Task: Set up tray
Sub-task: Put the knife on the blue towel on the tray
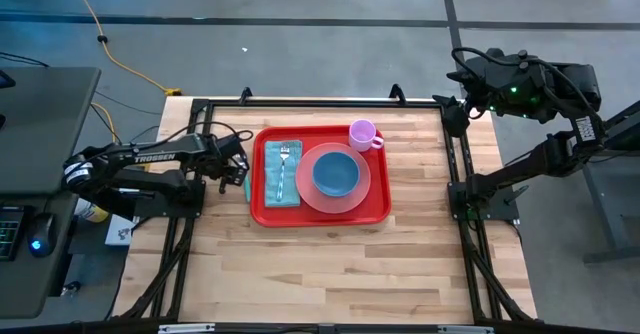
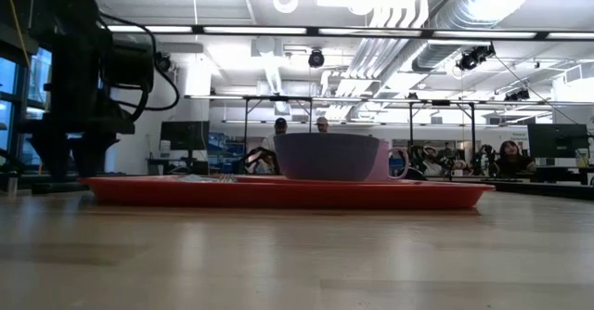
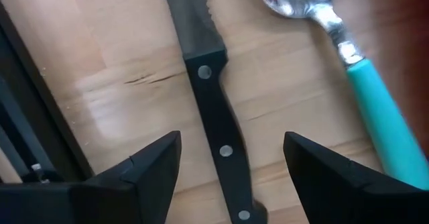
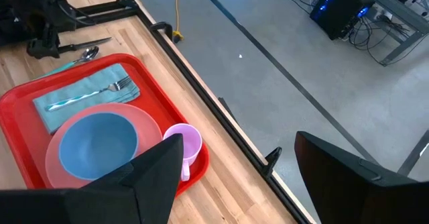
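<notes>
Left gripper (image 3: 231, 163) hovers low over the worktop (image 3: 120, 63), its 2 fingers (image 3: 144, 174) spread wide and empty. Right between them lies the black-handled knife (image 3: 214, 117), handle running straight down the gap, serrated blade pointing away from the fingertips. Just off 1 finger, on the far side of the knife, sits the teal-handled spoon (image 3: 355, 76), apart from the blade. My read: the cutlery step is in hand, and the knife is the target. The next move calls for a short drop, fingers closing across the handle, then a lift toward the tray.

And the tray (image 1: 265, 214) is just beside those fingers, in the middle of the worktop: big, red, rectangular, rounded corners, raised rim. It already carries a teal napkin (image 1: 272, 174) with a fork (image 1: 284, 166) laid on it, a pink plate (image 1: 360, 192) with a blue bowl (image 1: 335, 172) on top, and a pink mug (image 1: 363, 132) at 1 corner. From worktop height the rim looks shallow.

Farther off, the right gripper (image 4: 231, 163) waits beyond the worktop's edge, well away from the tray, fingers wide apart, holding nothing.
</notes>
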{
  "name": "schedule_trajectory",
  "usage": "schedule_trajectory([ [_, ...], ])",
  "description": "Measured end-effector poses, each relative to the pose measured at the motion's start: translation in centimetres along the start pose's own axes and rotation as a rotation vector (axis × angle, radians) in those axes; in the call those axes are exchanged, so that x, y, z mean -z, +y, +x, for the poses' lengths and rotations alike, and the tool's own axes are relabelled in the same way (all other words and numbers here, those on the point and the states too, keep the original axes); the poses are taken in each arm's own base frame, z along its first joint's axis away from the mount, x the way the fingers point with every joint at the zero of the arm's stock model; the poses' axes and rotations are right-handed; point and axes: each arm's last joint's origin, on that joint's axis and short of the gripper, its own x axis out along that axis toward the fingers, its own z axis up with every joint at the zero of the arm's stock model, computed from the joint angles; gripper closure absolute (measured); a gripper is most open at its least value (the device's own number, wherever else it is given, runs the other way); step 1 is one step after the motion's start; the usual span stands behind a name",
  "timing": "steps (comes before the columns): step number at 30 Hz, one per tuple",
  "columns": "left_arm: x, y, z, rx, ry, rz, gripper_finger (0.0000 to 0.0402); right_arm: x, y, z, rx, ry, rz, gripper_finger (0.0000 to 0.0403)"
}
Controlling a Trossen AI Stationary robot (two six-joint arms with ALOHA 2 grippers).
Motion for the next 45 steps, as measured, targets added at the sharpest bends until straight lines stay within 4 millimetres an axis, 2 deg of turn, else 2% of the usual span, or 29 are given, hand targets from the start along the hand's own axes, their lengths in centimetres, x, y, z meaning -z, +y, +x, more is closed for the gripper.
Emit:
schedule_trajectory([
  [15, 0.6, 0.4, 1.4, 0.011, -0.007, 0.024, 0.0236, 0.0, 0.0, 0.0, 0.003, -0.001, 0.0, 0.0137],
  [21, 0.6, 0.4, 1.4, 0.004, -0.012, 0.079, 0.0334, 0.0, 0.0, 0.0, 0.005, -0.001, 0.0, 0.0137],
  [45, 0.7, 0.5, 1.4, -0.005, -0.022, 0.118, 0.0335, 0.0, 0.0, 0.0, 0.001, 0.0, 0.003, 0.0137],
])
